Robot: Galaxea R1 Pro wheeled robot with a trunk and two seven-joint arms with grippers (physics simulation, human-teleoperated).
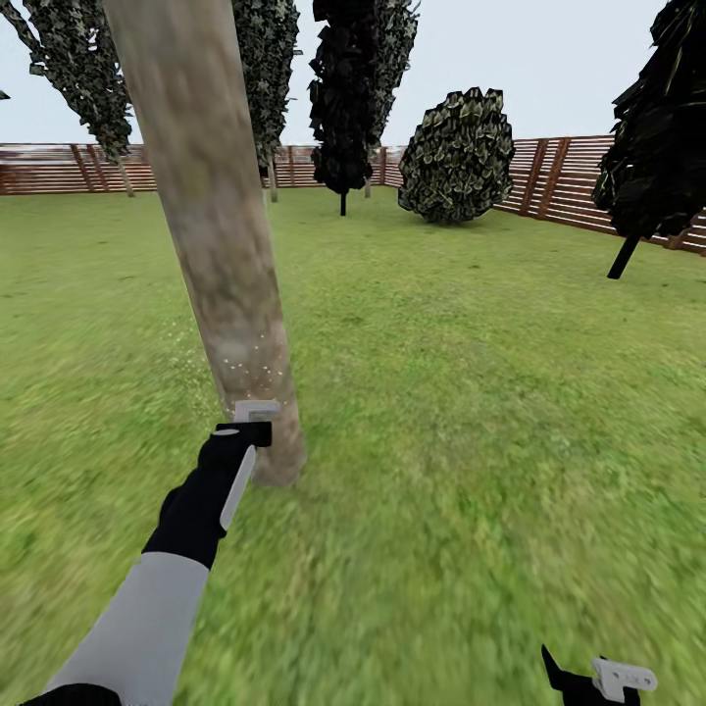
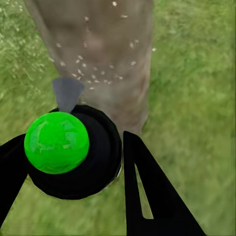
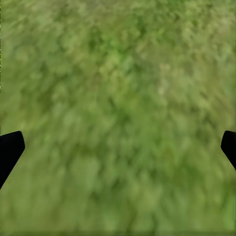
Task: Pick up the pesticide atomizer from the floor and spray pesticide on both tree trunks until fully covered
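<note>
Green-capped atomizer [image 2: 61, 147] sits pinched in the left hand [image 2: 73, 182], nozzle aimed at the trunk [image 1: 211, 226] just ahead; white specks [image 2: 96, 73] dot its low bark. Right hand [image 3: 118, 147] hangs spread over grass [image 3: 118, 73], farther off.

lawn [image 1: 471, 392] green | slat fence [image 1: 579, 181] brown; sky [image 1: 549, 59] pale grey

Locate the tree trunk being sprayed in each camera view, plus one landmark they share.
Head view: the tree trunk runs from top left down to the grass left of centre, ending just past the left gripper.
Left wrist view: the trunk stands beyond the atomizer, dotted with white pesticide specks.
Right wrist view: grass between open jaws.
Shared landmark: the grass.
</note>
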